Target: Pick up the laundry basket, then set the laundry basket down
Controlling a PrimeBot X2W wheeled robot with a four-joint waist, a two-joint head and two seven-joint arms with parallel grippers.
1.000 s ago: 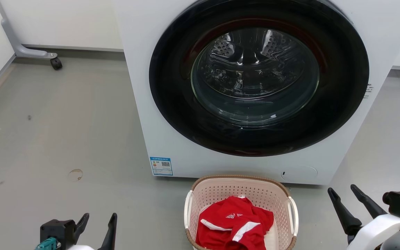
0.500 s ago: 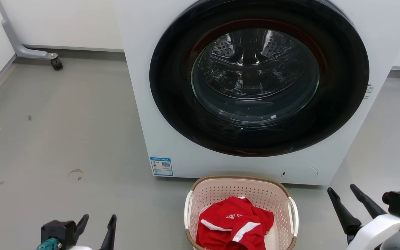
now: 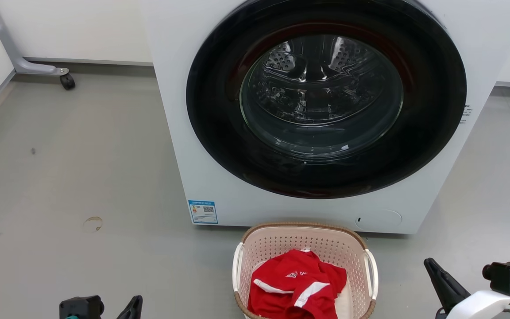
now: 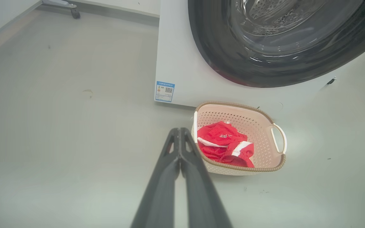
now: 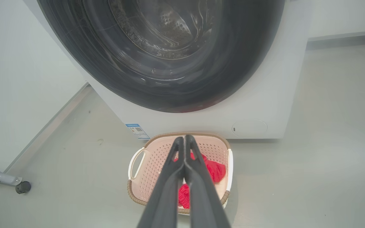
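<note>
Blue QR sticker [image 3: 202,212] on washer [image 3: 281,210]; red garment [image 3: 297,288] in laundry basket [image 3: 303,241], logo unreadable.

A laundry corner: a white front-loading washing machine [image 3: 219,177] stands at twelve o'clock, its steel drum showing through the dark round glass door [image 3: 326,97]. At six o'clock, just in front of it, a laundry basket [image 3: 303,241] holds a red garment [image 3: 297,288] on the bare grey floor [image 3: 82,177]. Plain white walls [image 3: 82,26] and a castered stand leg [image 3: 38,68] close off ten o'clock.
</note>
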